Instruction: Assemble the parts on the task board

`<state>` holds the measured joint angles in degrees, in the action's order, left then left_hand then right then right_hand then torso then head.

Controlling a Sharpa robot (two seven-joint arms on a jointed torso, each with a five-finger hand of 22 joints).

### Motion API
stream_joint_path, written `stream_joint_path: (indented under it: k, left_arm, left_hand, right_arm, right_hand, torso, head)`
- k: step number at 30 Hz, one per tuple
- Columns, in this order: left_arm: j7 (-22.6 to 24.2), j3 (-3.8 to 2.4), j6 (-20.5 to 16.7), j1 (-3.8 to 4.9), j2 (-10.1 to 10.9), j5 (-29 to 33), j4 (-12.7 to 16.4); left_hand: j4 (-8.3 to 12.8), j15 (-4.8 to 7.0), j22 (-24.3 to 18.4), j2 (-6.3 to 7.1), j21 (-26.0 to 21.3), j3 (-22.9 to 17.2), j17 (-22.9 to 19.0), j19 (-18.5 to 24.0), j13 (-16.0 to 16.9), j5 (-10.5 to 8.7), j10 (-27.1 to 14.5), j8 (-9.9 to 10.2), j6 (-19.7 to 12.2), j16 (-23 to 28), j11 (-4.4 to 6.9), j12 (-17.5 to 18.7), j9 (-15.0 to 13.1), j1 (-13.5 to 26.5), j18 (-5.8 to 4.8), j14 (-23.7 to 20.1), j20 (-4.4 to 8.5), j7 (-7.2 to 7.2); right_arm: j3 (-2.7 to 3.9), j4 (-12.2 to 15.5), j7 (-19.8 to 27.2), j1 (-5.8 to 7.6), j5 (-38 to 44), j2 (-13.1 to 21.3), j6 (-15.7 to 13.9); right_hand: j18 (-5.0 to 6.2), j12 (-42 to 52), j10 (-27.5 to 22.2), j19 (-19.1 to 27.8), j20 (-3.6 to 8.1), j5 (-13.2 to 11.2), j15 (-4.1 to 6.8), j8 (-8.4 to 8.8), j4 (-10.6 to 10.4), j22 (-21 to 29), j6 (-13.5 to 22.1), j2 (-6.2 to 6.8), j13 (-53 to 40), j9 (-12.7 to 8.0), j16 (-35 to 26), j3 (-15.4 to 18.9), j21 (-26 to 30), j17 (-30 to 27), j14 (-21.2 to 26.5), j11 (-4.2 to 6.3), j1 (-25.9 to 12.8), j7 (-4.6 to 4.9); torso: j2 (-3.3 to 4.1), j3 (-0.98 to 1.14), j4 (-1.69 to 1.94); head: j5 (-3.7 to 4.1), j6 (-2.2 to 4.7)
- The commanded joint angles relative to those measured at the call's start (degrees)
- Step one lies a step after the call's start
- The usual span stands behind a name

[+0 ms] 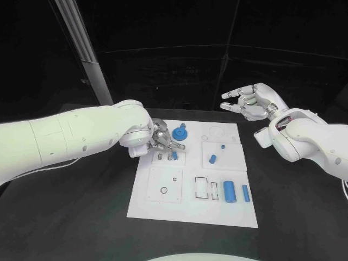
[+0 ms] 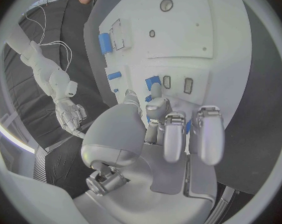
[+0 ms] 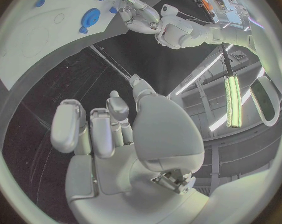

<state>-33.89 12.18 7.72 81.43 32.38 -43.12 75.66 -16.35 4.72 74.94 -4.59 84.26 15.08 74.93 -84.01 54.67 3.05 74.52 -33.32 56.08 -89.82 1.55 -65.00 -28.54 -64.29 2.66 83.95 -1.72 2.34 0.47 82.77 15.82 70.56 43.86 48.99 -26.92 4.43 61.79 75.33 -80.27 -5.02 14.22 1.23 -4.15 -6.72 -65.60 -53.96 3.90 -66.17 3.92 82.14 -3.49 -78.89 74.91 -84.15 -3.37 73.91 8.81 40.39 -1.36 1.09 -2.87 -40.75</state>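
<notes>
One small blue part [image 1: 174, 155], at the left hand's fingertips, is best lowered squarely into its slot on the white task board [image 1: 191, 209], while the right hand [image 1: 252, 103] is held aside, loosely spread and empty.

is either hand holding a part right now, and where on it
The right hand is raised off the task board, holding nothing. The left hand has its fingertips at a small blue part; a grip cannot be told.
</notes>
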Motion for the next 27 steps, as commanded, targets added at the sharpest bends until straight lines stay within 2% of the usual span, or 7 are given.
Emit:
stream_joint_path:
  k: [1, 10, 16, 27]
  left_arm:
    - [-1.86, 0.00, 2.53, 0.11, -0.27, -1.67, -0.22]
    - [-2.55, 0.03, 3.23, 0.11, -0.80, -1.98, -0.60]
    - [-2.85, 0.04, 2.71, 0.10, -1.48, -2.01, -1.23]
    - [-3.37, 0.06, 3.38, 0.10, -2.45, -3.05, -1.78]
  left_hand:
    - [0.06, 0.44, 4.49, -0.29, 0.27, 0.29, 15.07, -2.36, -0.05, -0.14, 0.21, -0.42, -0.34, -0.18, 0.22, -0.37, -0.27, 0.20, -0.54, 6.05, 0.59, -0.09]
    - [0.22, 0.53, 4.62, -0.76, 0.32, -0.03, 15.07, -2.39, -0.32, -0.09, 0.26, -1.07, -0.60, -0.18, 0.33, -0.37, -1.05, -0.40, -0.56, 6.05, 0.67, -0.21]
    - [0.35, 0.58, 4.78, -1.31, 0.39, -0.58, 15.07, -2.42, -0.65, -0.05, 0.20, -1.53, -0.97, -0.18, 0.38, -0.27, -1.68, -1.01, -0.59, 6.05, 0.72, -0.26]
    - [1.45, 0.65, 4.92, -0.92, 0.42, -2.81, 15.07, -2.40, -1.07, -0.03, 0.16, -2.50, -1.93, -0.18, 0.44, -0.29, -3.19, -3.38, -0.60, 6.05, 0.81, -0.31]
  right_arm:
    - [0.04, -0.07, -0.17, 0.13, -0.31, -0.09, -0.15]
    - [0.04, -0.37, -0.29, 0.13, -0.31, -0.34, 0.02]
    - [0.04, -0.47, -0.46, 0.13, -0.14, -0.39, 0.63]
    - [0.04, -0.38, -0.87, 0.13, 0.92, -0.22, 1.43]
  right_hand:
    - [0.24, -0.17, -0.49, 0.30, 0.07, 0.40, -0.18, -0.34, -0.02, 0.10, 0.12, -0.29, 0.06, 0.06, -0.34, 0.35, 0.38, 1.37, -2.76, -0.08, -0.41, -0.20]
    - [0.24, -0.14, -0.48, 0.28, 0.08, 0.72, -0.17, -0.35, 0.01, 0.10, 0.12, -0.35, 0.05, 0.06, -0.39, 0.42, 0.41, 1.35, -2.77, -0.07, -0.37, -0.21]
    - [0.24, -0.17, -0.49, 0.29, 0.09, 0.97, -0.16, -0.35, 0.09, 0.16, 0.13, -0.43, 0.08, 0.06, -0.44, 0.43, 0.46, 1.30, -2.77, -0.05, -0.24, -0.22]
    - [0.27, -0.28, -0.57, 0.33, 0.11, 1.22, -0.14, -0.34, 0.29, 0.30, 0.16, -0.48, 0.19, 0.05, -0.52, 0.42, 0.56, 1.22, -2.76, -0.03, 0.03, -0.23]
  torso:
    - [-0.01, -0.06, 0.00]
    - [0.00, -0.05, -0.03]
    - [-0.04, -0.01, 0.07]
    - [0.01, -0.06, 0.03]
  head:
    - [-0.02, -0.18]
    - [0.07, -0.44]
    - [0.09, -0.61]
    - [0.11, -0.76]
